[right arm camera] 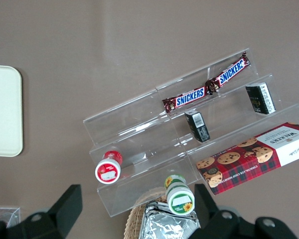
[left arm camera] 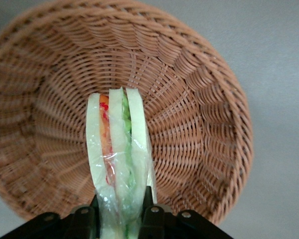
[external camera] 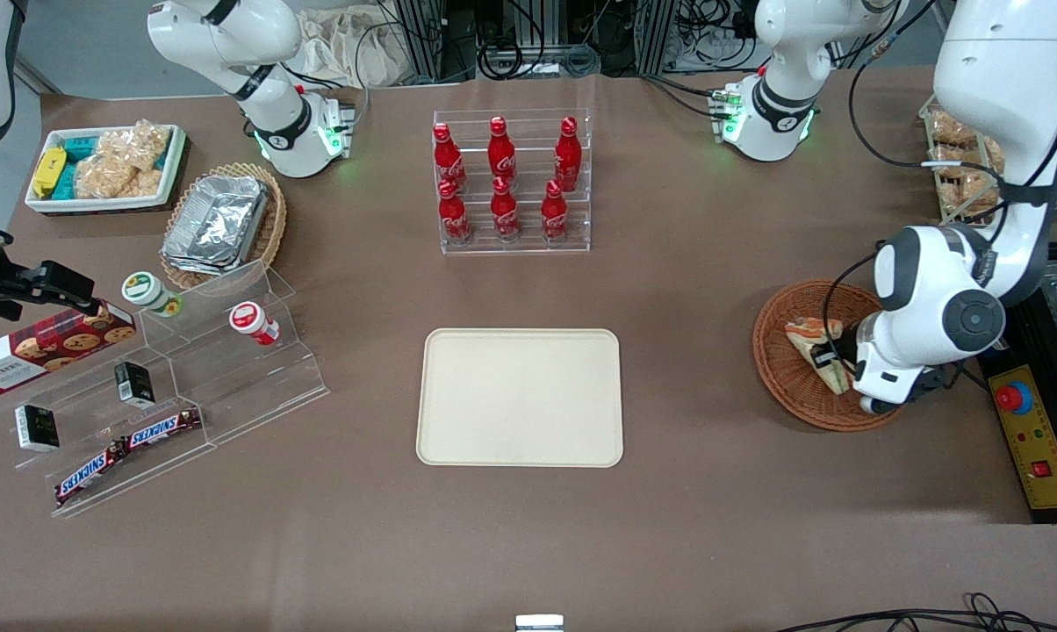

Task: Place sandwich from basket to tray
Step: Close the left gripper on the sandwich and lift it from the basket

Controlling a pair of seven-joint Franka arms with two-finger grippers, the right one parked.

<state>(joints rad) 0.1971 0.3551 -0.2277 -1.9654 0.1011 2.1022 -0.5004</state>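
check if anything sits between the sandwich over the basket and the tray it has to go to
Nothing visible does. The gripper is over the basket, its jaws shut on the sandwich. Between the basket and the tray there is only bare table; the bottle rack stands farther from the front camera.

Brown table surface (external camera: pixel 686 290) under even light; aluminium frame rails and tangled black cables (external camera: pixel 528 39) along its back edge.

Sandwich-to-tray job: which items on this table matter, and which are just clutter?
In play:
- wrapped triangular sandwich
- reddish-brown round wicker basket beneath it
- flat cream rectangular tray
- left gripper, fingers closed on the sandwich over the basket

Clutter:
- red cola bottles
- foil container
- Snickers bars
- cookie box
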